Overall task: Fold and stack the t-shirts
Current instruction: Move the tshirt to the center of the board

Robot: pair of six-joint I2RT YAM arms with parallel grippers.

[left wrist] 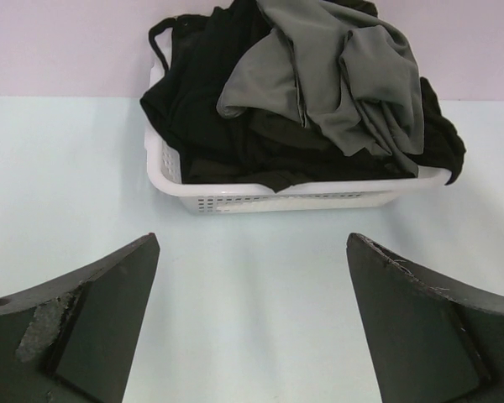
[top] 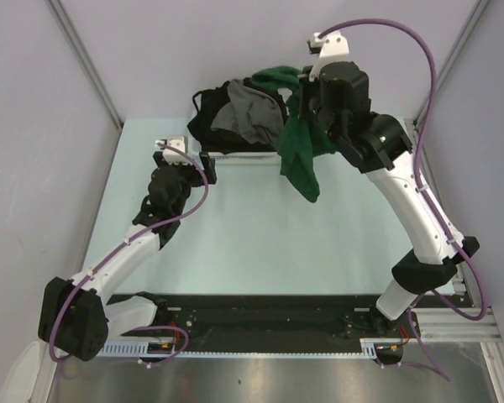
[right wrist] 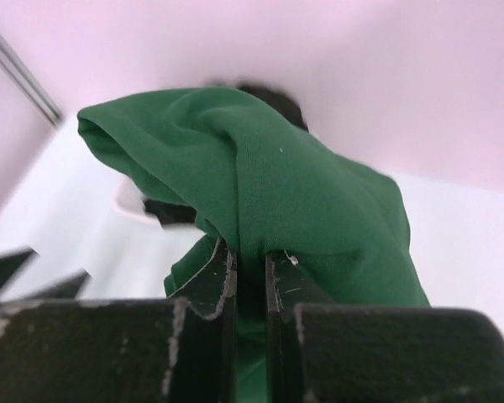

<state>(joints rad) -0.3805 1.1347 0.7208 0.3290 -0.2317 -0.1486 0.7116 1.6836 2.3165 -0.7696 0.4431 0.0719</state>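
A dark green t-shirt (top: pixel 301 155) hangs in the air beside the white basket (top: pixel 235 154), its top flopped over, clear of the pile. My right gripper (top: pixel 307 99) is shut on a fold of that green t-shirt (right wrist: pixel 269 193), the cloth pinched between its fingers (right wrist: pixel 208 290). A grey t-shirt (left wrist: pixel 344 84) lies crumpled on top of black t-shirts (left wrist: pixel 210 109) in the basket (left wrist: pixel 260 197). My left gripper (left wrist: pixel 252 327) is open and empty, well above the table just in front of the basket; in the top view the left gripper (top: pixel 183 155) sits at the basket's left front corner.
The pale blue table (top: pixel 260 243) stretches in front of the basket. Grey walls and metal posts (top: pixel 84 59) close in the left, back and right. The right arm (top: pixel 412 210) arches up along the right side. Black base rails (top: pixel 260 315) run along the near edge.
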